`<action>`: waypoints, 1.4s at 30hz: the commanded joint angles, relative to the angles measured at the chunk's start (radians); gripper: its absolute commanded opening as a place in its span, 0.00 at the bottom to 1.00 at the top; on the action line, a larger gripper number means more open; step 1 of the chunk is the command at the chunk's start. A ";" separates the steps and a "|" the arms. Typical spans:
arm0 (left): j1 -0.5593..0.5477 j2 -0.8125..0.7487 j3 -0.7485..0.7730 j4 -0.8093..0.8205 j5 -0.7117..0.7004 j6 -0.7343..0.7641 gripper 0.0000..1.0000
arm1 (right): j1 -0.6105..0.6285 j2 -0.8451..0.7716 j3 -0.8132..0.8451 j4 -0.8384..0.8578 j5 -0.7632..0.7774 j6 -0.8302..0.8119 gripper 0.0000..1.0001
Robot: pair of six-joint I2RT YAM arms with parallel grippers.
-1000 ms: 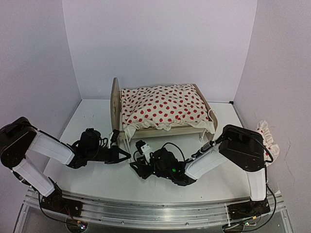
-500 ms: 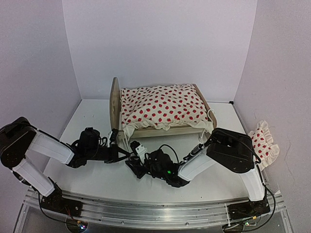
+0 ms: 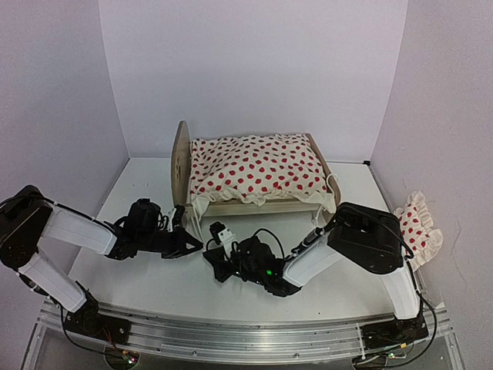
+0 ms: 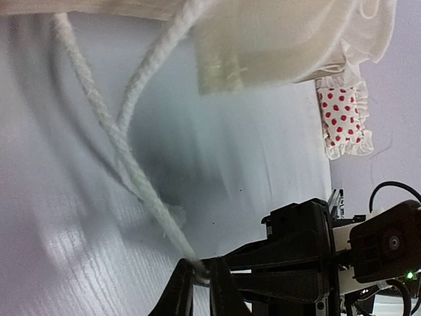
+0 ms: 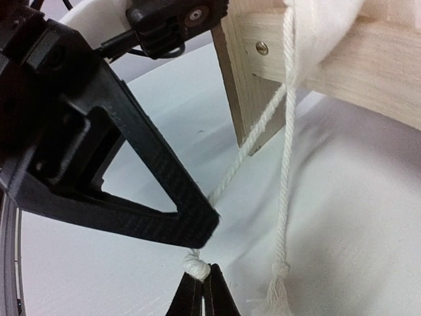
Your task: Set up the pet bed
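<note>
Cord [image 5: 245,153] handling at duvet [image 3: 258,166] corner seems step in hand. Pet bed [image 3: 182,160] on table [image 3: 154,289], toward back. Right gripper [image 5: 200,280] pinched tight on cord's knotted end. Left gripper [image 4: 199,284] barely parted, cord between tips; grip unclear. Next likely: gentle pull, bed kept from sliding.

The top camera looks down from high behind the arm bases, taking in the whole light-wood pet bed [image 3: 181,162]. The wrist cameras, low and close, face each other, sharing one white twisted cord [image 4: 135,178].
</note>
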 commanded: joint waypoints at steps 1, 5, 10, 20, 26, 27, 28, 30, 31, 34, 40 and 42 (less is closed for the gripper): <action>0.046 -0.047 0.079 -0.275 -0.147 0.001 0.19 | -0.017 -0.044 0.038 -0.111 0.005 0.078 0.00; 0.049 -0.090 0.183 -0.527 -0.213 0.102 0.27 | -0.043 -0.049 0.047 -0.170 -0.003 0.201 0.00; 0.051 -0.170 0.289 -0.672 -0.176 0.277 0.26 | -0.045 -0.025 0.135 -0.260 -0.052 0.233 0.00; 0.044 -0.137 0.256 -0.386 -0.285 0.301 0.44 | -0.044 0.101 0.325 -0.281 -0.120 0.443 0.00; -0.004 -0.052 0.254 -0.268 -0.355 0.368 0.41 | -0.029 0.061 0.267 -0.285 -0.068 0.482 0.00; -0.007 -0.039 0.252 -0.243 -0.355 0.367 0.41 | -0.029 0.055 0.256 -0.288 -0.065 0.500 0.00; -0.010 -0.028 0.248 -0.222 -0.358 0.364 0.41 | -0.030 0.050 0.246 -0.291 -0.066 0.514 0.00; -0.010 -0.012 0.238 -0.199 -0.379 0.352 0.41 | -0.028 0.045 0.240 -0.294 -0.078 0.520 0.00; -0.010 -0.003 0.232 -0.196 -0.399 0.343 0.39 | -0.026 0.043 0.240 -0.293 -0.082 0.517 0.00; -0.011 0.010 0.209 -0.189 -0.455 0.328 0.34 | -0.025 0.038 0.242 -0.286 -0.089 0.509 0.00; -0.034 0.045 0.132 -0.012 -0.510 0.347 0.32 | -0.025 0.047 0.254 -0.259 -0.100 0.516 0.00; -0.037 0.070 0.121 0.022 -0.529 0.345 0.33 | -0.025 0.061 0.270 -0.258 -0.114 0.528 0.00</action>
